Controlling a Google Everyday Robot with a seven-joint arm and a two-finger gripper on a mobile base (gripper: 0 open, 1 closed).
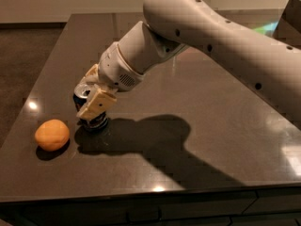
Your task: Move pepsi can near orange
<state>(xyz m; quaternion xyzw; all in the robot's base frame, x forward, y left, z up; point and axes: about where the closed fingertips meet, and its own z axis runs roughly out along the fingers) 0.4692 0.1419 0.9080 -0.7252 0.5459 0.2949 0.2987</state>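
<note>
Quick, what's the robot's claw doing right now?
Gripper: opening around the short dark blue pepsi can on the dark tabletop, beside the round orange.
</note>
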